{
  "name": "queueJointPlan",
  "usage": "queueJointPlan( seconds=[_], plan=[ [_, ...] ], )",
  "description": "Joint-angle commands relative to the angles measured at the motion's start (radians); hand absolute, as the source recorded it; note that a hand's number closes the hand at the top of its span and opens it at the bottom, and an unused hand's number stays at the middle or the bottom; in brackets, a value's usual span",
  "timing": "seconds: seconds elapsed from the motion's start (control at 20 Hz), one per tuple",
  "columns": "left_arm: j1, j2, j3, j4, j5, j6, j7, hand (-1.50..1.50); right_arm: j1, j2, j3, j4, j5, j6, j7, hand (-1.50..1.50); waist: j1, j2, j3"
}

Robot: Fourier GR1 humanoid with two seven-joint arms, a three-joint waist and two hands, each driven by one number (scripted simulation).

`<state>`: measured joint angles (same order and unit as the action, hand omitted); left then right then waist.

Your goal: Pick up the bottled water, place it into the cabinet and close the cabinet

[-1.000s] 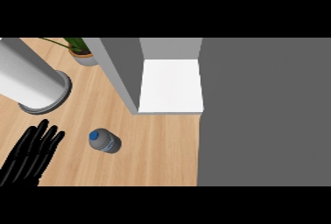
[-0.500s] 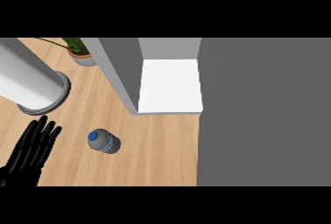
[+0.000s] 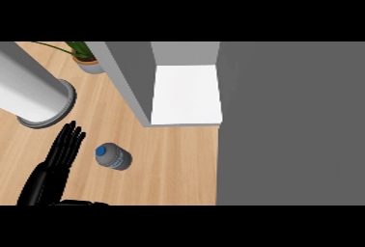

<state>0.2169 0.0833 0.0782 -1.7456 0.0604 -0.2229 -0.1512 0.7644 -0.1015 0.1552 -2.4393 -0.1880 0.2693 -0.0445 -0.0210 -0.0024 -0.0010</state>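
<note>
The bottled water (image 3: 114, 156) stands upright on the wooden counter (image 3: 171, 164); from above I see its blue cap and clear grey body. My left hand (image 3: 55, 166) lies just to its left, open, fingers straight and pointing away from me, a small gap between them and the bottle. Beyond the bottle to the right, the open cabinet shows its white shelf (image 3: 187, 94), framed by a grey side wall (image 3: 132, 77). My right hand does not show in the head view.
A large grey cylinder (image 3: 32, 94) stands at the left, just beyond my fingertips. A small potted plant (image 3: 85, 57) sits at the back. A broad grey panel (image 3: 292, 120) fills the whole right side, next to the cabinet opening.
My left hand has slid forward and a little to the right, closer to the bottle. The bottle has not moved.
</note>
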Motion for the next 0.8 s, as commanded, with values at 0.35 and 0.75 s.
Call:
queueJointPlan(
  seconds=[0.35, 0.75],
  plan=[
    [-0.209, 0.006, 0.093, 0.475, -0.044, 0.029, -0.251, -1.5, 0.17, -0.016, -0.018, -0.149, -0.037, 0.067, -0.056, -1.5, -0.003, 0.0, 0.0],
    [-0.316, 0.007, 0.112, 0.849, -0.084, 0.006, -0.488, -1.5, 0.215, -0.021, -0.007, -0.176, -0.044, 0.081, -0.07, -1.5, -0.013, 0.004, -0.002]
  ],
)
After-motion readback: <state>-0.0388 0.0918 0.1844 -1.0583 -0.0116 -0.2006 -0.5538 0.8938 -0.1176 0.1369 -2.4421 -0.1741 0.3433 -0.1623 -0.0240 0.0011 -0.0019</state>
